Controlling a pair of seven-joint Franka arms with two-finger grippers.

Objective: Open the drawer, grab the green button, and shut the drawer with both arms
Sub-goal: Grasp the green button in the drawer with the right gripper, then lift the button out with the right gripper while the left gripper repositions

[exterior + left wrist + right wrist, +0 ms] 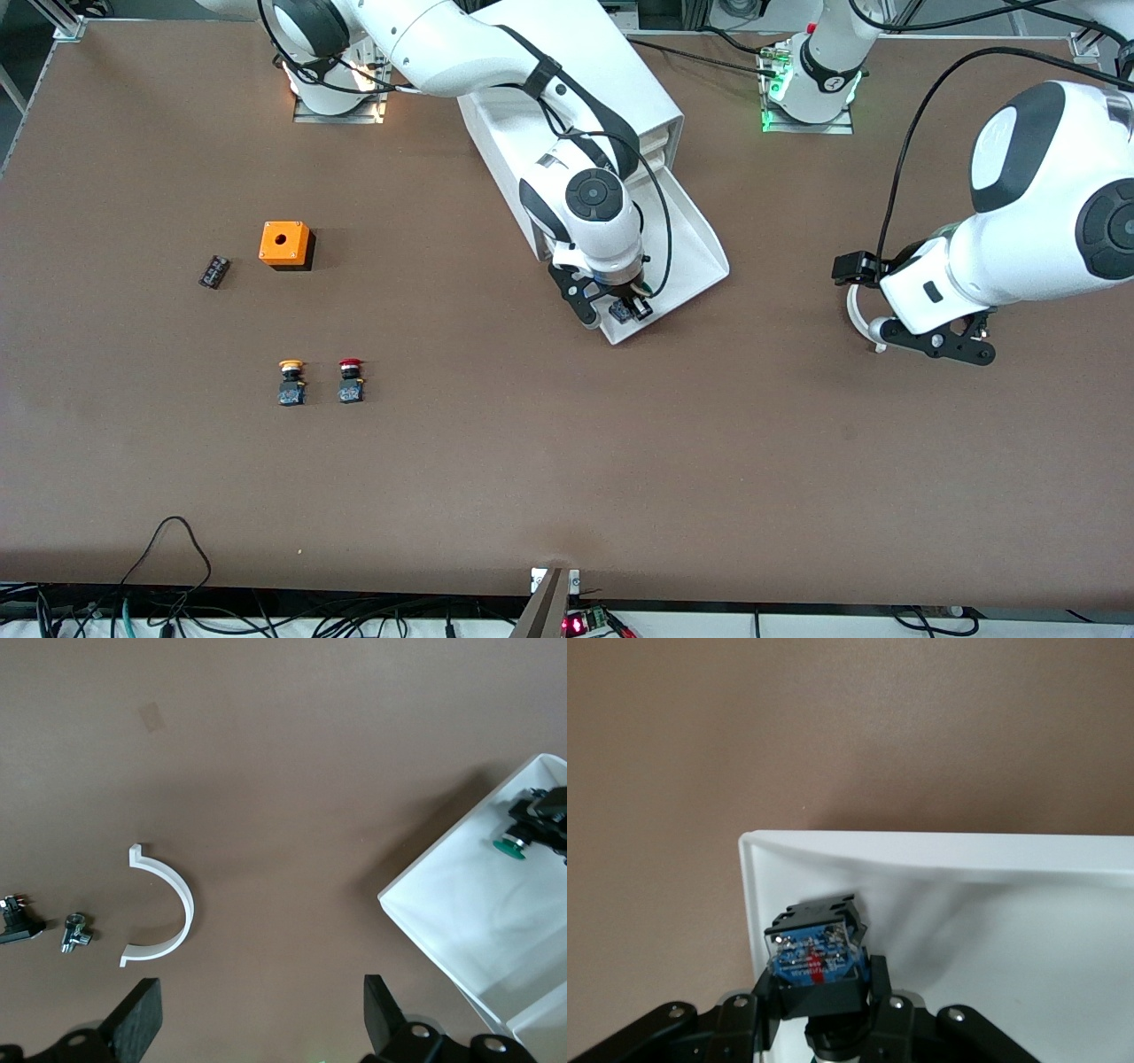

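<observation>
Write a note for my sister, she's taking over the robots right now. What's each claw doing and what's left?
Right gripper: shut on the green button, inside the open drawer near its front corner.
Left gripper: open, empty, waiting over bare table toward the left arm's end, beside a white curved piece.
Done: drawer pulled out of the cabinet; button gripped.
Left: lift the button out, set it down, close the drawer.

We counted three push buttons: one green-capped [509, 846], one red-capped [351, 380], one orange-capped [291, 381]. There was one orange box [285, 245], one small black block [213, 271], one white curved clip [164, 917], one open drawer [687, 248], one cabinet [611, 97], and two arms.
</observation>
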